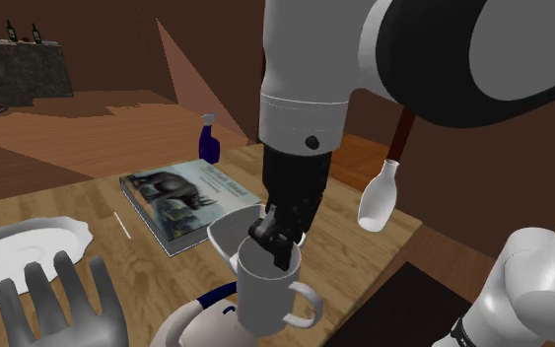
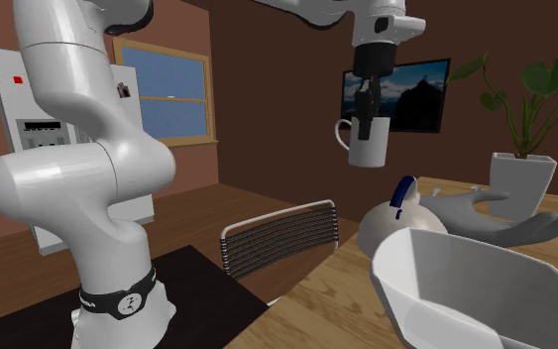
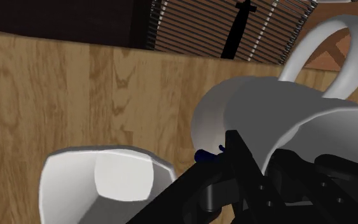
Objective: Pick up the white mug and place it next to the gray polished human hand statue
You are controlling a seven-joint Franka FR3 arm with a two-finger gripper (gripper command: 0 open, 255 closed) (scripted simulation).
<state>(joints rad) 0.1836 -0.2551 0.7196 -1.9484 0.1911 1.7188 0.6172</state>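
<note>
My black gripper is shut on the rim of the white mug, one finger inside it and one outside. In the second exterior view the mug hangs upright from the gripper, well above the wooden table, its handle towards that view's left. The wrist view has the mug clasped at the gripper, handle pointing away. The grey hand statue lies palm up at the shoulder view's lower left, and the statue rests on the table beyond a round pot.
Under the mug sit a white bowl and a round white pot with a blue handle. A book, blue spray bottle, white vase and plate share the table. A chair stands at its edge.
</note>
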